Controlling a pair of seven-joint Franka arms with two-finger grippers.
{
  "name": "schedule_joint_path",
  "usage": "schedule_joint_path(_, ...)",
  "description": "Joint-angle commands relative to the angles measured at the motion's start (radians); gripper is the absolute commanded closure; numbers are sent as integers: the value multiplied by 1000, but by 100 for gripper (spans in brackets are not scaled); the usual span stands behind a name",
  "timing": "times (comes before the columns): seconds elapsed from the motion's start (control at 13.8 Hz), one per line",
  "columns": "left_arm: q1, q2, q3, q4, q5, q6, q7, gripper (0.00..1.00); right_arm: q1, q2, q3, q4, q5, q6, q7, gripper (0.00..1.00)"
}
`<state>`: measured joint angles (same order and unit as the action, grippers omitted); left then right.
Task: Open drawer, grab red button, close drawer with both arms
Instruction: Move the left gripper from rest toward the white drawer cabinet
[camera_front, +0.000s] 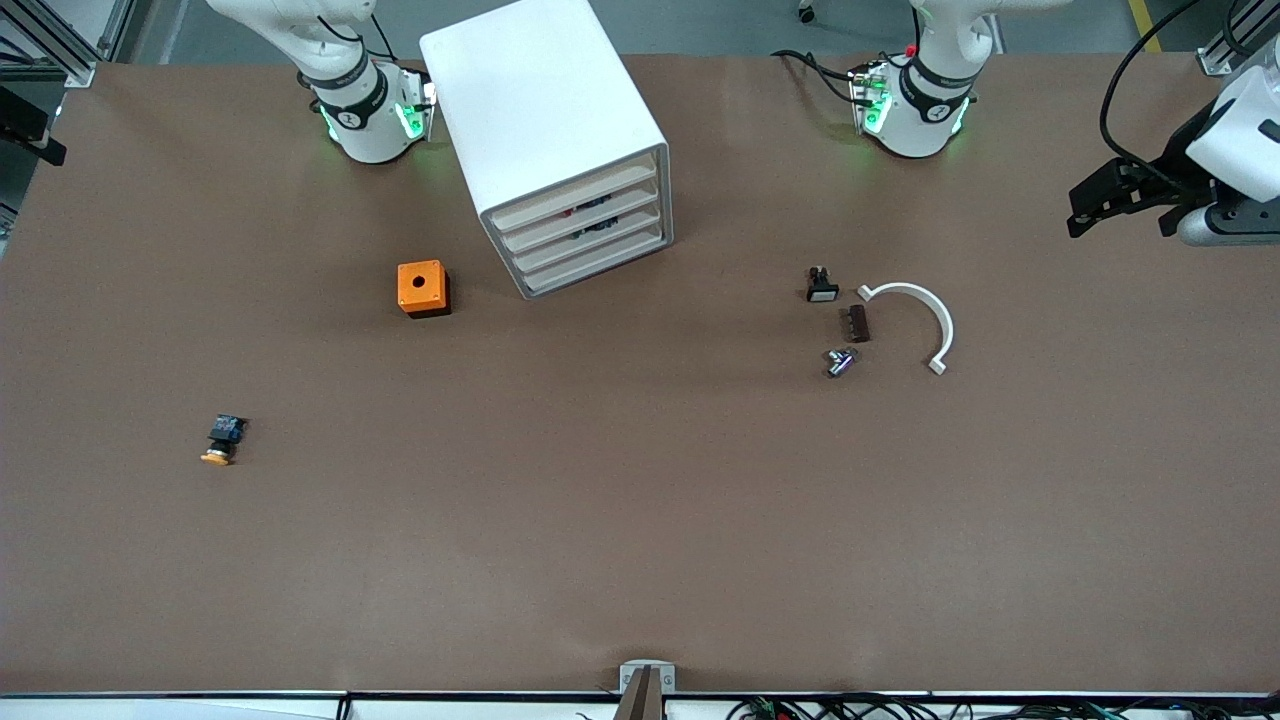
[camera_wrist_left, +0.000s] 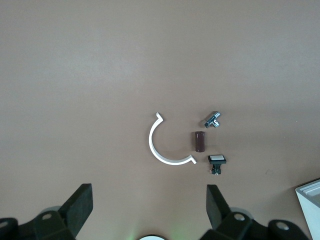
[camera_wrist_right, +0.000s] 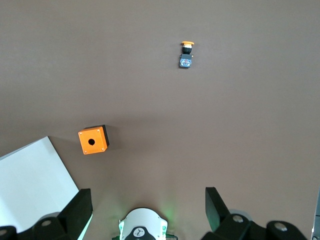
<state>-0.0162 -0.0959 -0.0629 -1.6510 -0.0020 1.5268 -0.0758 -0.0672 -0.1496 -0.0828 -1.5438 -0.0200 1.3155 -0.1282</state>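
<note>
The white four-drawer cabinet stands near the right arm's base, with all drawers shut. The drawer is second from the top. Specks of red and dark show through its pale front. The red-capped button is otherwise hidden. My left gripper is open and empty, high over the table's left-arm end. It looks down on small parts. My right gripper is open and empty, high above the table. It is mostly out of the front view.
An orange cube with a hole sits beside the cabinet. An orange-capped switch lies nearer the front camera. Toward the left arm's end lie a white half-ring, a black switch, a brown cylinder and a metal part.
</note>
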Motion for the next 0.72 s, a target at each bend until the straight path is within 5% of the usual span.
schedule_joint_path(0.0, 8, 5, -6, 20, 8, -27, -7, 0, 12, -19, -6, -19, 3, 22, 21, 0)
schedule_joint_path(0.65, 1, 36, -6, 22, -1, -74, -16, 0, 12, -21, -6, -19, 3, 82, 9, 0)
